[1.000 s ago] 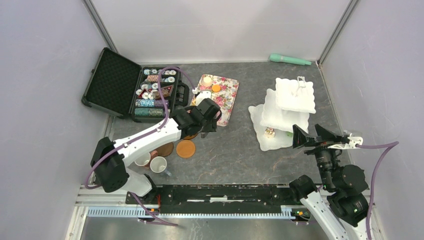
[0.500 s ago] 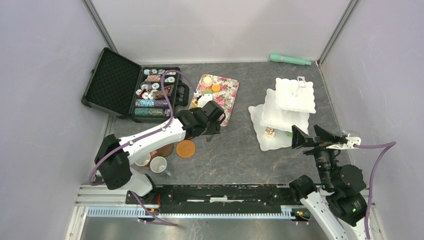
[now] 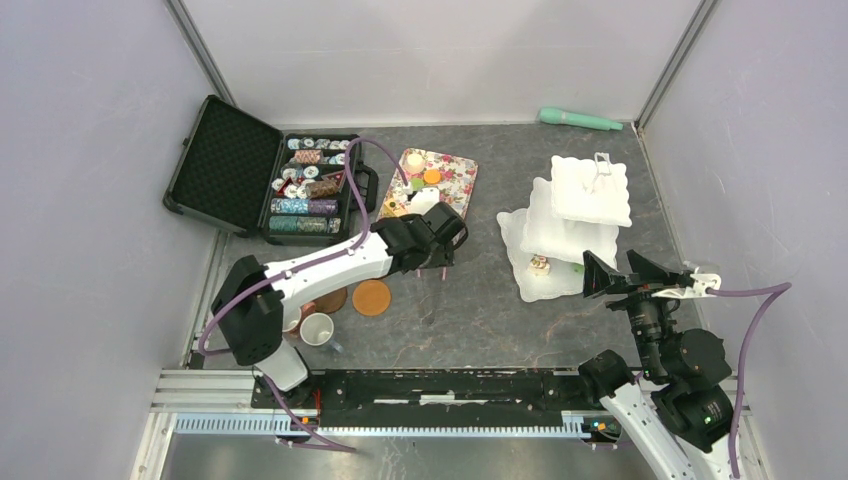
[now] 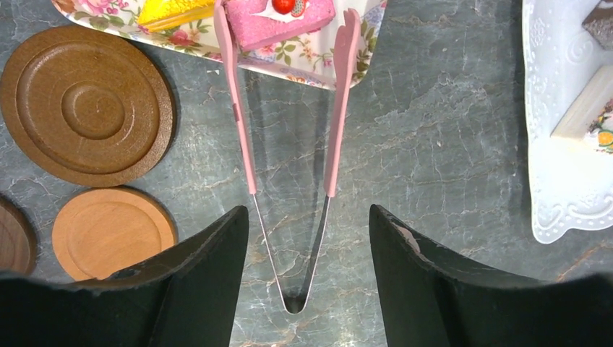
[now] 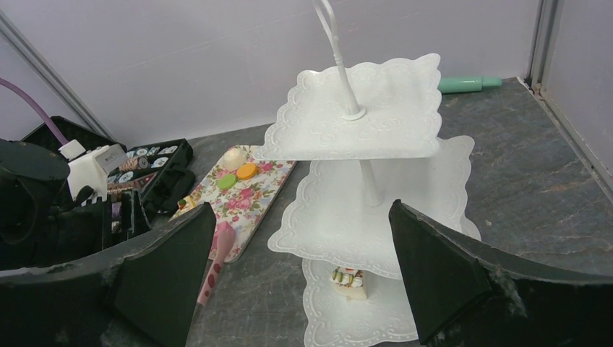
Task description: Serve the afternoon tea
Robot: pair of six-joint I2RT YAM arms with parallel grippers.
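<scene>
My left gripper (image 3: 440, 245) is open, low over the table at the near corner of the floral tray. In the left wrist view its fingers (image 4: 309, 213) stand either side of the metal hinge end of pink tongs (image 4: 289, 144) without touching them. The tongs' tips flank a pink pastry (image 4: 278, 18) on the tray, beside a yellow one (image 4: 173, 11). Brown saucers (image 4: 87, 105) lie to the left. Two mugs (image 3: 318, 328) stand by the left arm's base. My right gripper (image 3: 615, 270) is open and empty, facing the white three-tier stand (image 5: 361, 108). Pastries sit on its bottom tier.
An open black case of patterned rolls (image 3: 300, 190) stands at the back left. The floral tray (image 3: 455, 200) holds more small pastries (image 3: 432, 176). A green cylinder (image 3: 580, 120) lies at the back wall. Grey walls close in on three sides.
My left arm has shifted slightly to the right, near the tray's near corner. The right arm has barely moved.
</scene>
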